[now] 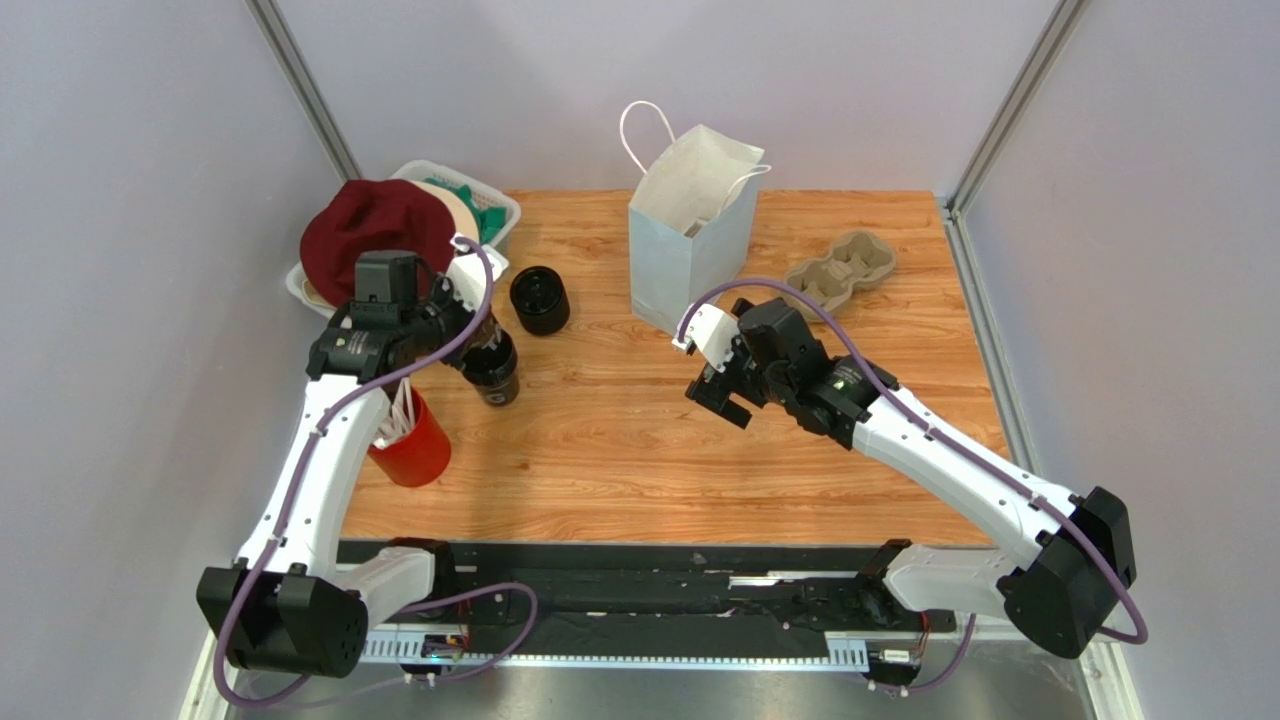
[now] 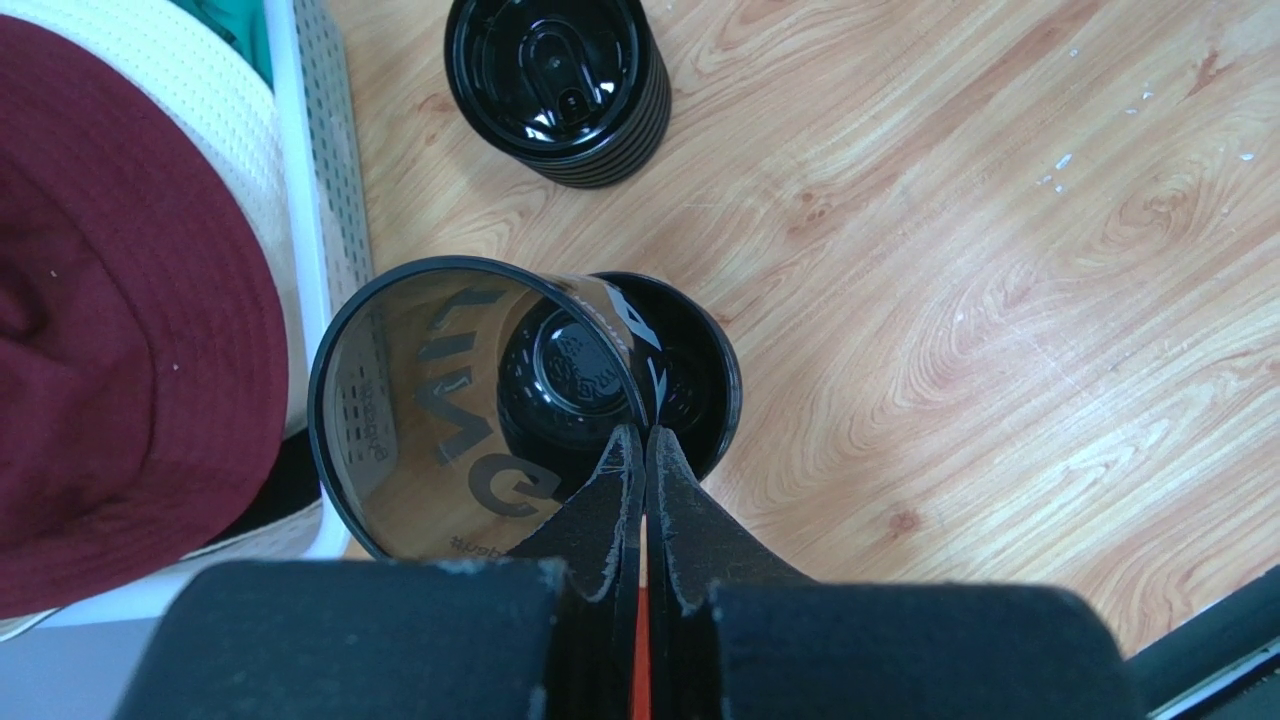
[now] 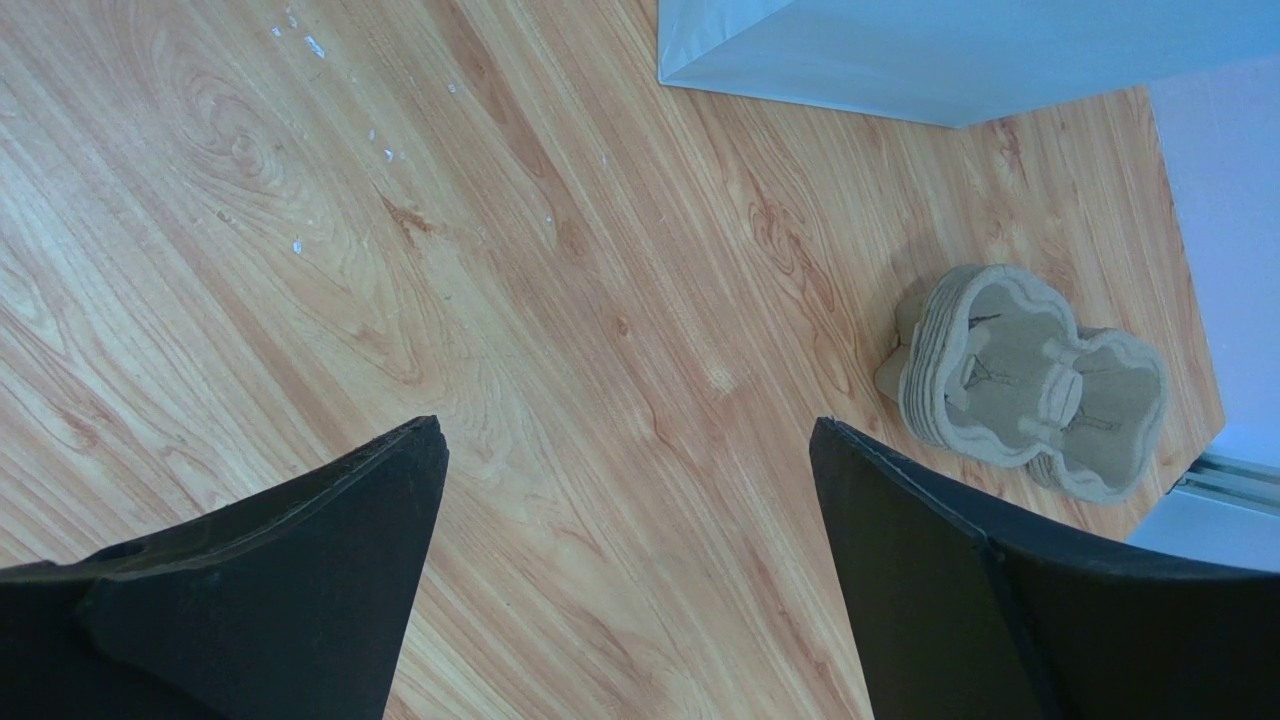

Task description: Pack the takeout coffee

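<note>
Left wrist: fingers [image 2: 595, 518] pinch takeout coffee [image 2: 403, 393] rim.

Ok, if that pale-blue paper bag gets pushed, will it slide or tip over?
The paper bag stands tall on a small base, so a high push would likely tip it; a low one may slide it on the smooth table. Its mouth is creased and splayed, so the walls probably buckle when pinched.
</note>
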